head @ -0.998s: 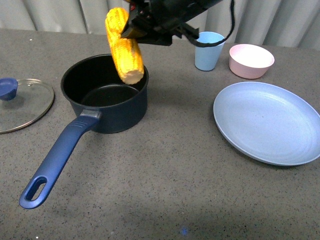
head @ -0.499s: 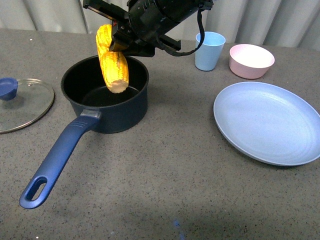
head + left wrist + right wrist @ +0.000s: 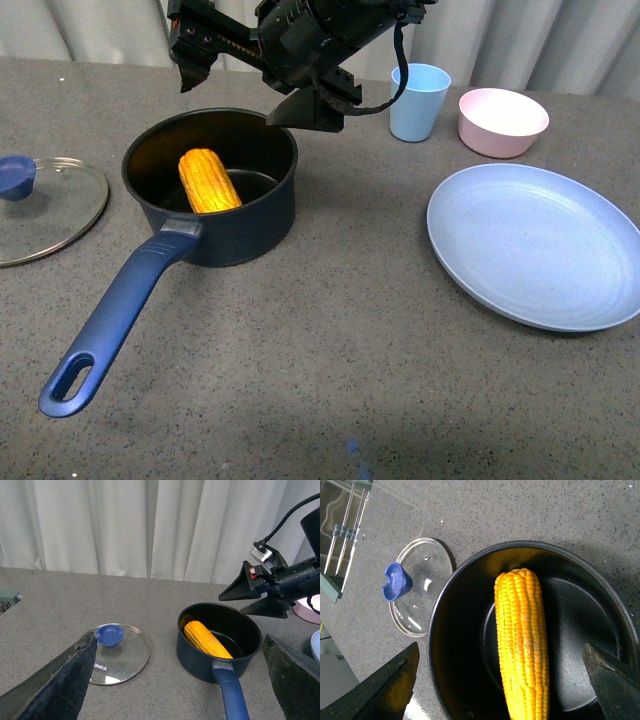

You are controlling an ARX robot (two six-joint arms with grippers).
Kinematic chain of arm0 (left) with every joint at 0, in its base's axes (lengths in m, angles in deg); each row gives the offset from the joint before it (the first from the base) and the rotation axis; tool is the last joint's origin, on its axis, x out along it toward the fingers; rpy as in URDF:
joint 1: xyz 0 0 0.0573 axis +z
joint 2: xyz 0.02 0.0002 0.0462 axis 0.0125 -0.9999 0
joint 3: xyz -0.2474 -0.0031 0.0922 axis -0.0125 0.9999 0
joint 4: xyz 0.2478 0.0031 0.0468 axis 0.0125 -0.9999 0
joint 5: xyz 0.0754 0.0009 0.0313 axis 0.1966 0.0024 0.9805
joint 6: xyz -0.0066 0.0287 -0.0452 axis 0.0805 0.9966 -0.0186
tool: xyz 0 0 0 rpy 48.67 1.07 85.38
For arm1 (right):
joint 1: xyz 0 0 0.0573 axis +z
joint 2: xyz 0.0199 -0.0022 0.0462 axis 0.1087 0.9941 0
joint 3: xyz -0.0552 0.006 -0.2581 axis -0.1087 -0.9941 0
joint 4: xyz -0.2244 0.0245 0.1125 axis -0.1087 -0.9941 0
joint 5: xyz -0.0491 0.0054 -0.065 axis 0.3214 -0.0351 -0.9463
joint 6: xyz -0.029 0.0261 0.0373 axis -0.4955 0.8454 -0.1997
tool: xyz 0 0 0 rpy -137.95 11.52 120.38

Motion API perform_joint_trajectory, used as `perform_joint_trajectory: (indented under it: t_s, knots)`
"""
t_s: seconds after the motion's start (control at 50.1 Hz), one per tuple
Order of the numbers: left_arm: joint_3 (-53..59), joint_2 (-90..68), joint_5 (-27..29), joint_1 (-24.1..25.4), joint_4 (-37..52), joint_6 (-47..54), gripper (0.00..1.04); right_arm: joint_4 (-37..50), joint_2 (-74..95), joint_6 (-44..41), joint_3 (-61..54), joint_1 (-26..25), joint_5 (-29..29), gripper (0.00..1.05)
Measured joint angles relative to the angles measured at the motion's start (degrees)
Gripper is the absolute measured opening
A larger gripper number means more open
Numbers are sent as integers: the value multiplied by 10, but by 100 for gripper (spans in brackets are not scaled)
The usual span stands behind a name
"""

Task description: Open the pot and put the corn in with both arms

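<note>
Fingers (image 3: pixel 190 45) of the right gripper (image 3: pixel 227 103) are spread wide and hold nothing, hanging over the far rim of the pot (image 3: pixel 235 225). The left gripper (image 3: pixel 180 639) is also spread and empty; it's seen in its own wrist view only.

Near to far:
- A bare strip of tabletop (image 3: pixel 350 330) runs along the near edge and up between the pot and the plate (image 3: pixel 535 245).
- The handle (image 3: pixel 115 315) points at the near-left corner.
- The corn (image 3: pixel 208 180) lies inside the pot, left of centre. Its long axis runs near-to-far, skewed slightly left, with the rounded end at the far-left wall. The near end is hidden behind the front wall.
- The lid (image 3: pixel 60 215) lies flat at the left edge, knob (image 3: pixel 15 175) up, apart from the pot.
- The plate sits toward the right edge.
- The cup (image 3: pixel 417 100) and bowl (image 3: pixel 502 120) stand side by side near the back edge.
</note>
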Motion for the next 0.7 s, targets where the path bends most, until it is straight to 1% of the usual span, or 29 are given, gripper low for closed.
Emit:
perform_joint_trajectory:
  t_s: [0.1, 0.22, 0.359, 0.539, 0.699]
  knots:
    - [0, 0, 0, 0, 0, 0, 98, 13, -6, 2, -14, -2, -7, 95]
    - [0, 0, 0, 0, 0, 0, 98, 51, -39, 9, -67, -8, -20, 95]
    - [0, 0, 0, 0, 0, 0, 98, 90, -106, 11, -139, -25, -55, 95]
    - [0, 0, 0, 0, 0, 0, 98, 125, -174, 7, -217, -48, -84, 95]
    - [0, 0, 0, 0, 0, 0, 98, 160, -248, -11, -311, -71, -133, 95]
